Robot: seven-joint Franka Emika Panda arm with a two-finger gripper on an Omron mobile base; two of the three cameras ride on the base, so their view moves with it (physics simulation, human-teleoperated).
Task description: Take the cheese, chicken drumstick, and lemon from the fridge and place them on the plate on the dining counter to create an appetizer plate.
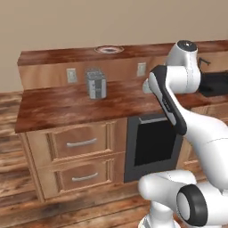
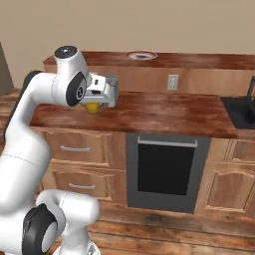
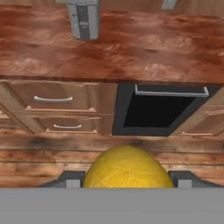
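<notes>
Lemon (image 3: 127,167) sits clamped between the two dark fingertips (image 3: 70,179) of the hand (image 2: 93,106), one tip on each side of the fruit, so the hand is grasping it. In the right base view the same yellow fruit shows just below the white wrist, held in the air above the near edge of the lower counter (image 2: 164,112). One lemon is visible.

Below the hand, as its own camera looks down, lie two drawers (image 3: 52,98) stacked one over the other, each with a single pale bar handle, and beside them one dark oven (image 3: 159,109) with one long handle across its top. Plank wooden floor (image 3: 52,148) runs in front of them.

On the lower counter stands one small grey metal toaster-like box (image 1: 96,83), upright, near the back panel. That panel carries two pale wall outlets (image 1: 71,75), one on either side of the box in the left base view.

Above the panel is the dining counter (image 1: 67,55), a raised glossy reddish-brown slab. One plate (image 1: 109,49) with a pale rim rests on it, well apart from the hand and lemon. At the far right of the lower counter one dark sink (image 2: 241,110) is set into the top, with a dark faucet (image 2: 250,88) at the picture's edge.
</notes>
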